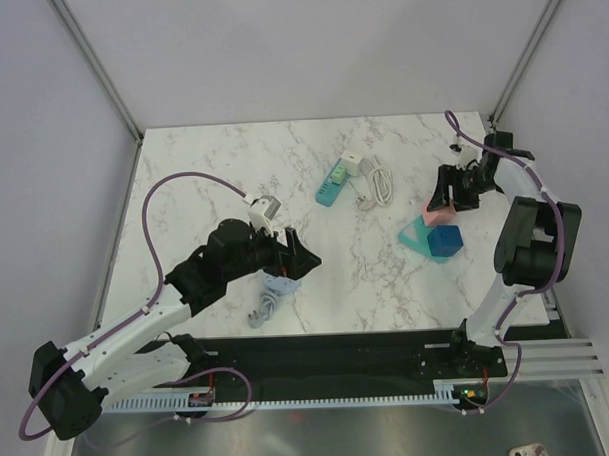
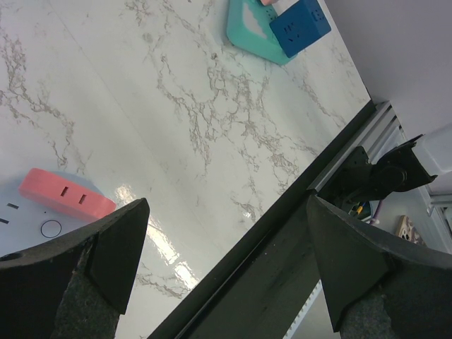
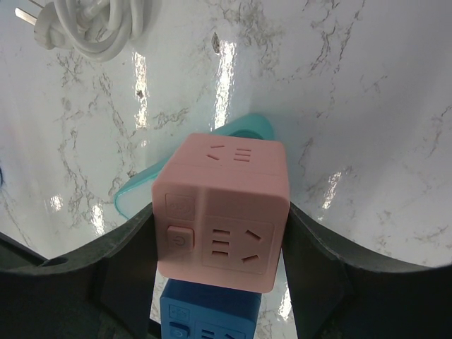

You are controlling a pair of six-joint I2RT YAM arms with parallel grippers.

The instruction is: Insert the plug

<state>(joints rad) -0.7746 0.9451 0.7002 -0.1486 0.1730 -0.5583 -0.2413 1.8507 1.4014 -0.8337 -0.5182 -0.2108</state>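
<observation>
My right gripper (image 1: 446, 197) is shut on a pink socket cube (image 1: 440, 216), its fingers pressing both sides in the right wrist view (image 3: 222, 212). A blue socket cube (image 1: 446, 242) sits just below it on a teal base (image 1: 415, 236). The white coiled cable (image 1: 380, 180) with its plug (image 1: 361, 197) lies left of that gripper; the plug is at the top left of the right wrist view (image 3: 32, 18). My left gripper (image 1: 300, 260) is open and empty, over the table near the front edge. Its fingers (image 2: 116, 244) are wide apart.
A pale lavender socket base (image 1: 278, 287) with a grey cord lies under my left gripper; a pink strip (image 2: 67, 192) sits on it. A green power strip (image 1: 332, 184) and a white adapter (image 1: 353, 166) lie mid-table. The black front rail (image 2: 282, 268) borders the table.
</observation>
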